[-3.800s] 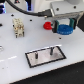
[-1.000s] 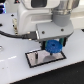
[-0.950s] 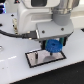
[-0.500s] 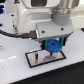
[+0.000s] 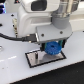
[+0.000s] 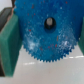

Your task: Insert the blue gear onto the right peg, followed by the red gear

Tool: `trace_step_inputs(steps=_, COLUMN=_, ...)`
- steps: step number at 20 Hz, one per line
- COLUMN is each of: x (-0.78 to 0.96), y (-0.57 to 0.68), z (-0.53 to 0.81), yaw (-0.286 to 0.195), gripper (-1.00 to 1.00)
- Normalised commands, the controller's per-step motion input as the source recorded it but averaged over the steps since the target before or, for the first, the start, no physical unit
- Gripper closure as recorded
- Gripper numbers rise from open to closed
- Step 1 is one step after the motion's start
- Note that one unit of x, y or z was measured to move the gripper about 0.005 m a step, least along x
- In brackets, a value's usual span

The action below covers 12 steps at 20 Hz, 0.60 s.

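The flat, round, bright-blue toothed gear [image 5: 52, 48] is clamped in the white robot arm's gripper [image 5: 51, 46], directly above the grey rectangular plate with a black frame [image 5: 36, 58] that lies on the white table [image 5: 70, 70]. In the exterior view the gear hangs over the end of the plate nearer the exterior view's right, its teeth showing just below the dark body of the gripper; whether it already touches the plate or sits on a peg cannot be told, since the gear and the gripper cover that part of the plate. The peg's light tip shows through the gear's centre hole in the wrist view. In the wrist view the blue gear [image 6: 48, 31] fills most of the picture, its speckled face and toothed rim sharp against the pale surface beneath, with a dark round hole at the centre of its flat face. The two green finger pads [image 6: 10, 44] press against opposite sides of the gear's rim, one on each flank, so the jaws are closed on it and hold it flat. A black cable [image 5: 15, 36] curves along the arm on the exterior view's left. The small red gear does not show in either view.
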Motion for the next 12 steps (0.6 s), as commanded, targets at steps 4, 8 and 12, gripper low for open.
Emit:
trace_step_inputs(steps=4, x=0.17, y=0.00, z=-0.20, yaw=0.000, gripper=1.00)
trace_step_inputs(steps=8, x=0.17, y=0.04, z=-0.20, yaw=0.000, gripper=1.00)
trace_step_inputs(steps=12, x=0.10, y=0.03, z=-0.14, yaw=0.000, gripper=1.00)
